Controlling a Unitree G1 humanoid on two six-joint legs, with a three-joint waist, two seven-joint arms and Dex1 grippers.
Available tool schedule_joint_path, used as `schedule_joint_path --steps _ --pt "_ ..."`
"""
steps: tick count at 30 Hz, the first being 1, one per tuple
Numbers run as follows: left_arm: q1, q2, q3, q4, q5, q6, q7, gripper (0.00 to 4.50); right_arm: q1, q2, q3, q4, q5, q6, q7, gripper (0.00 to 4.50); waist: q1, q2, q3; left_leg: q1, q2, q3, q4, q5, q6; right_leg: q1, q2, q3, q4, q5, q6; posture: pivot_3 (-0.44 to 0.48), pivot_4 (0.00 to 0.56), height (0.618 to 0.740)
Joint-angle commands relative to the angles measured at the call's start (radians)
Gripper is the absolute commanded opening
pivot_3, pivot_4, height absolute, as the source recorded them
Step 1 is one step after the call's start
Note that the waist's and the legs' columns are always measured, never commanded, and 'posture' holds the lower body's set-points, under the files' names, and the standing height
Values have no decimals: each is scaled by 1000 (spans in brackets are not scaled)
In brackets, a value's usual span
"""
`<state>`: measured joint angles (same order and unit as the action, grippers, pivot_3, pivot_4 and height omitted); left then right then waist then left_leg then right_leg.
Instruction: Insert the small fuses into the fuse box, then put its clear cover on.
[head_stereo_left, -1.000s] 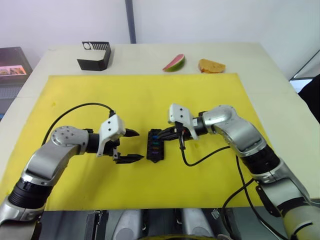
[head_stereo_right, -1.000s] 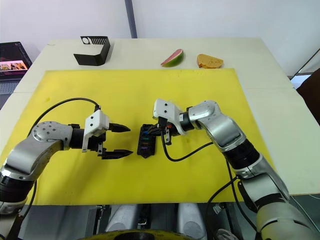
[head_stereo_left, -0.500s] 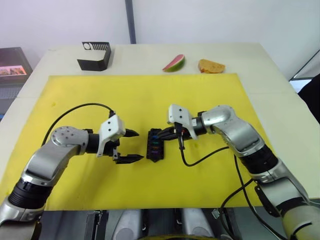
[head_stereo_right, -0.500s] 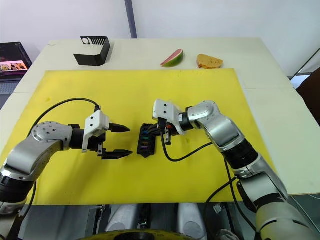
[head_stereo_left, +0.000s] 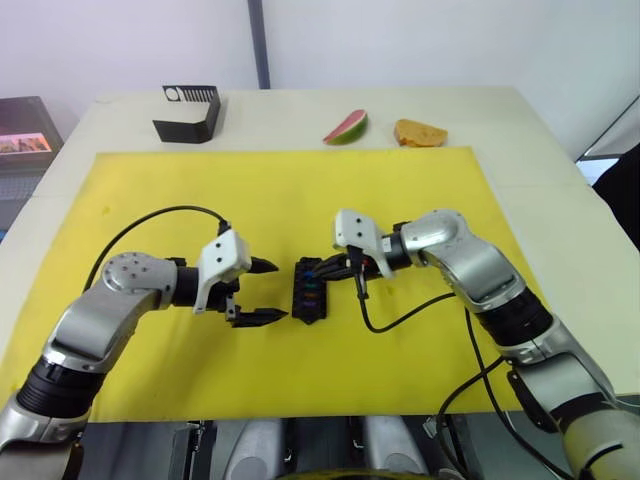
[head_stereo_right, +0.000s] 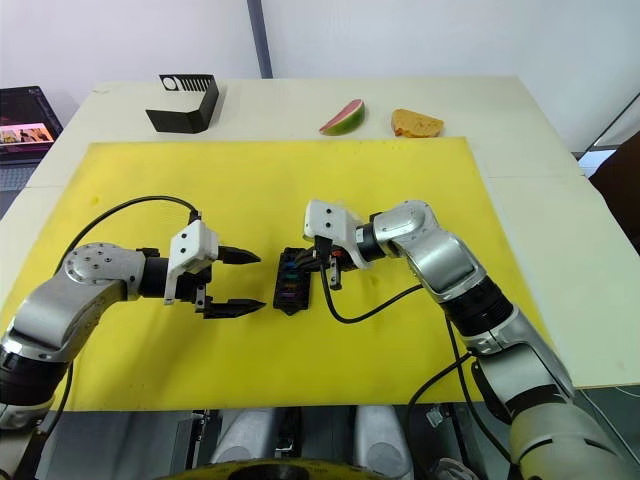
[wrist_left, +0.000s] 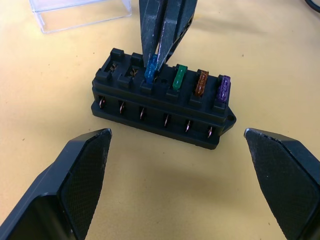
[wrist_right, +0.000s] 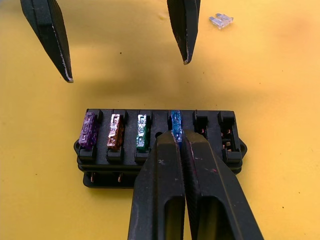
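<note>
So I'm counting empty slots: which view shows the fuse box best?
The right wrist view: the fuse box shows four fuses in one row and two open slots. The left wrist view shows that row at a slant; in the eye views the box is small.

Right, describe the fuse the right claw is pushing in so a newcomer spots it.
On the yellow mat, find the black fuse box between the two claws. Four fuses stand in one row; it is the blue fuse, pinched by the right claw, beside two empty slots.

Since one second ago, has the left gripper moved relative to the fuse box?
No. In the left eye view the left gripper, fingers open, keeps the same gap to the fuse box on the yellow mat.
</note>
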<state>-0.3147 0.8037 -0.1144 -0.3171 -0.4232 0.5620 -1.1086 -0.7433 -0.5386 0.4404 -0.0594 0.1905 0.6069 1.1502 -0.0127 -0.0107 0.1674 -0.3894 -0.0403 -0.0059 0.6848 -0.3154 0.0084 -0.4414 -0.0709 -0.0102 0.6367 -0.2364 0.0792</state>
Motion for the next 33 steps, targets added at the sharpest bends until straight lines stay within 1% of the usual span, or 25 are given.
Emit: schedule_joint_path --steps 1,21,25,33 --pt "-5 6 14 -11 0 -13 0 4477 19 3 25 -9 -12 30 1 0 0 0 0 0 0 0 0 0 0 0 0 0 0 0 0 0 150 740" --pt "-5 7 15 -9 0 -14 0 4477 8 19 6 -24 -5 55 -9 0 -1 0 0 0 0 0 0 0 0 0 0 0 0 0 0 0 150 740" --pt "-5 8 16 -10 -1 -13 1 4500 10 18 8 -28 -7 58 -12 1345 0 0 0 0 0 0 0 0 0 0 0 0 0 0 0 0 150 740" --pt "-6 8 14 -10 -1 -12 -1 4500 10 19 5 -35 -2 64 -13 1345 1 0 0 0 0 0 0 0 0 0 0 0 0 0 0 0 150 740"
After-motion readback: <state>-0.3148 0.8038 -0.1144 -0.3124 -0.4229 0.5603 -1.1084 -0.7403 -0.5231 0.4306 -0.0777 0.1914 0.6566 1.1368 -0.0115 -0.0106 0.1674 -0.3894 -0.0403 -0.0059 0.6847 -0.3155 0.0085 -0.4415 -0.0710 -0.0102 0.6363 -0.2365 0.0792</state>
